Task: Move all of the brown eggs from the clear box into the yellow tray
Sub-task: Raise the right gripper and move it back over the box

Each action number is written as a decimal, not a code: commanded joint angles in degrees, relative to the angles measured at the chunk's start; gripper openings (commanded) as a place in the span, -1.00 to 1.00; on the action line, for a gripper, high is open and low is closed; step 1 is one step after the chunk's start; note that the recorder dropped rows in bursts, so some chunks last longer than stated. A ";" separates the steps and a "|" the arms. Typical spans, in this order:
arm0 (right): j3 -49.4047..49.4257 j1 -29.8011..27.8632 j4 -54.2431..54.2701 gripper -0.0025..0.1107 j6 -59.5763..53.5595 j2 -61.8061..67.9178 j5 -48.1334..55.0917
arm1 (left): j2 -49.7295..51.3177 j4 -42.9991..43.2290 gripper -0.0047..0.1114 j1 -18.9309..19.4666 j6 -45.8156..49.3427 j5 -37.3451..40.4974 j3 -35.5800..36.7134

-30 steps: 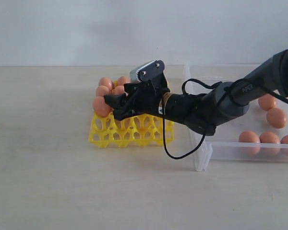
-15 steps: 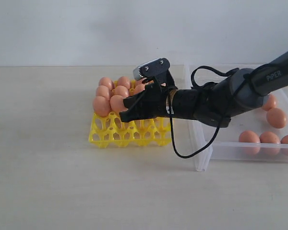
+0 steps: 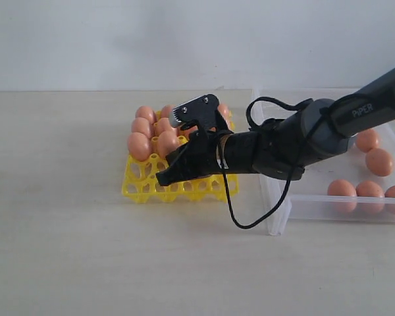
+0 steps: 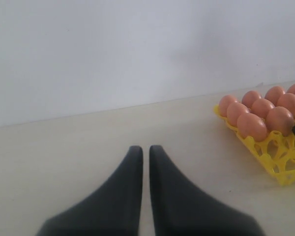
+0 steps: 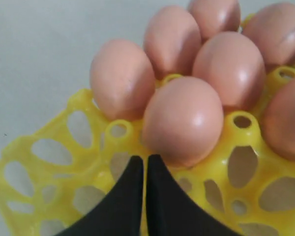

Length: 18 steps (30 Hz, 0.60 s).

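The yellow tray (image 3: 142,187) lies left of the clear box (image 3: 280,212). Several brown eggs (image 3: 139,145) fill its back cups; its front cups hold nothing. More brown eggs (image 3: 343,189) lie in the box's right part. My right gripper (image 3: 163,179) is shut and holds nothing, low over the tray's front cups. In the right wrist view its tips (image 5: 140,160) point at the lattice (image 5: 83,142) just below the nearest egg (image 5: 183,120). My left gripper (image 4: 141,149) is shut above bare table, with the tray (image 4: 281,160) and its eggs (image 4: 251,126) off to one side.
The right arm and its looping black cable (image 3: 250,220) cross the clear box's left wall. A pale wall stands behind the table. The table is bare beige in front of and left of the tray.
The right gripper, open around an egg over the tray a second ago, has left that egg in a cup, shut, and dropped toward the tray's front cups.
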 commanded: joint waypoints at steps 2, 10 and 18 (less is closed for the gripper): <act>0.99 0.04 -3.48 -0.96 -0.87 -1.66 -3.82 | -0.04 -0.13 -0.85 -0.29 -0.29 -0.18 0.23; 6.69 0.04 -3.20 -0.96 -10.78 -17.22 2.47 | -0.04 -0.13 -0.85 -0.29 -0.29 -0.18 0.23; 8.53 -1.76 8.33 -0.96 -27.06 -28.62 26.31 | -0.04 -0.13 -0.85 -0.29 -0.29 -0.18 0.23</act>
